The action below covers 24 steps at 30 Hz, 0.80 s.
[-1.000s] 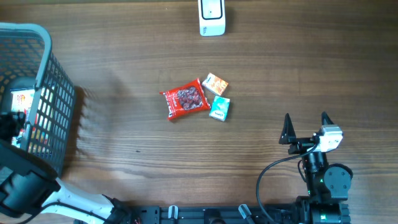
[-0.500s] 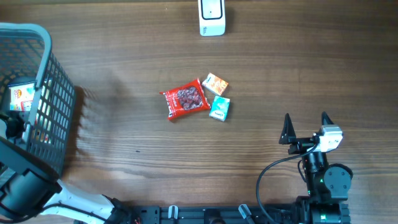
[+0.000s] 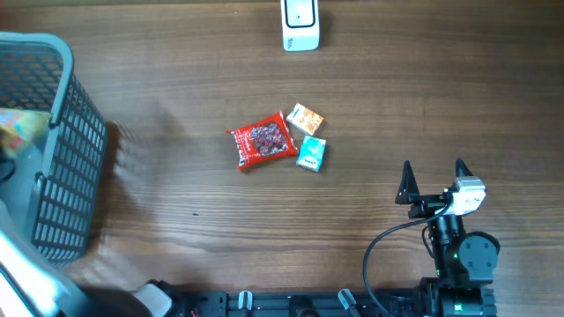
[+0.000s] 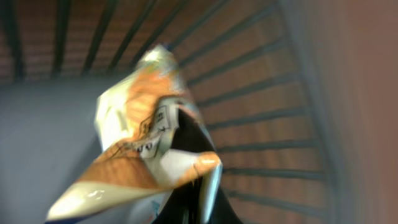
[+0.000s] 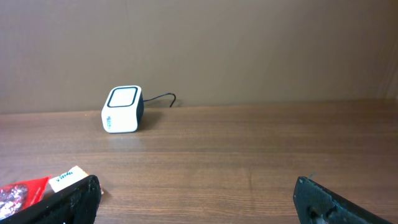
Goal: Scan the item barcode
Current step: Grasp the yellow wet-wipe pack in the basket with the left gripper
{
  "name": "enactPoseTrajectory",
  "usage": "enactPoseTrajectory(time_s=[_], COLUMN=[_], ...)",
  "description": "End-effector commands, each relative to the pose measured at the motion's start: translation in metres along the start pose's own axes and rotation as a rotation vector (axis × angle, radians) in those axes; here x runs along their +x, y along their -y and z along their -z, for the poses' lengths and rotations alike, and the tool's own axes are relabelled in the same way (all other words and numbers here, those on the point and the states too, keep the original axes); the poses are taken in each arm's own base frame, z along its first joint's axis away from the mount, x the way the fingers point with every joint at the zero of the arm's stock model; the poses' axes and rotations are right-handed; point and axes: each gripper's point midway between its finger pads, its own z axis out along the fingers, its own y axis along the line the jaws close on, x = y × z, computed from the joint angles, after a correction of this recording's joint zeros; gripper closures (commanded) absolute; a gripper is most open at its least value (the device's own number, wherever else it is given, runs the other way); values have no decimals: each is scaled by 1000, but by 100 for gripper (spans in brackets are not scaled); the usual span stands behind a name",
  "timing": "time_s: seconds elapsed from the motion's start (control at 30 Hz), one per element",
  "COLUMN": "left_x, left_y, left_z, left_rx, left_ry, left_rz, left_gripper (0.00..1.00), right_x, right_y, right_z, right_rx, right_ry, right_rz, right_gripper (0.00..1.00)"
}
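My left pincer (image 4: 189, 171) was clenched on a crumpled, glossy orange-and-white packet (image 4: 140, 146) inside the grey plastic lattice basket (image 3: 63, 84). From overhead that packet was only a blur. My right pincer (image 3: 433, 169) stood released above the wood-grain tabletop (image 3: 176, 202). The boxy white scanner (image 3: 300, 24) sat at the far edge. A second earlier the left jaws had been apart. The red foil pouch (image 3: 263, 141), small orange carton (image 3: 306, 118) and small teal carton (image 3: 311, 154) had not shifted.
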Motion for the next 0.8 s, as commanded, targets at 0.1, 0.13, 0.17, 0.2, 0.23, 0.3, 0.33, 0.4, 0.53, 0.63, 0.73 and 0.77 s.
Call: enactPoseTrajectory(time_s=[0.1, 0.13, 0.17, 0.2, 0.23, 0.3, 0.33, 0.4, 0.53, 0.63, 0.73, 0.77], left_x=[-23, -11, 3, 26, 51, 107, 135, 191, 297, 343, 320, 303], left_y=[150, 160, 169, 183, 195, 201, 202, 209, 211, 212, 194, 182], left_z=[253, 268, 277, 286, 289, 267, 250, 218, 148, 114, 95, 95], left_rx=[565, 623, 681, 764, 840, 858, 835, 805, 636, 565, 395, 297], left_ry=[526, 511, 471, 389, 279, -10, -146, -387, -638, -697, -553, -496], left_rz=[-123, -121, -133, -173, -216, -217, -221, -252, -440, -526, -601, -626], left_gripper=[96, 96, 96, 96, 96, 96, 96, 96, 96, 96, 96, 91], right_x=[-1, -1, -1, -1, -1, -1, -1, -1, -1, -1, -1, -1], right_y=[0, 0, 0, 0, 0, 0, 0, 0, 0, 0, 0, 0], right_z=[0, 0, 0, 0, 0, 0, 0, 0, 0, 0, 0, 0], right_rx=[4, 4, 4, 4, 4, 4, 4, 4, 4, 4, 4, 4], right_ry=[6, 6, 6, 6, 6, 6, 6, 6, 6, 6, 6, 6], right_rz=[3, 3, 3, 3, 3, 3, 3, 3, 3, 3, 3, 3], right_gripper=[0, 0, 0, 0, 0, 0, 0, 0, 0, 0, 0, 0])
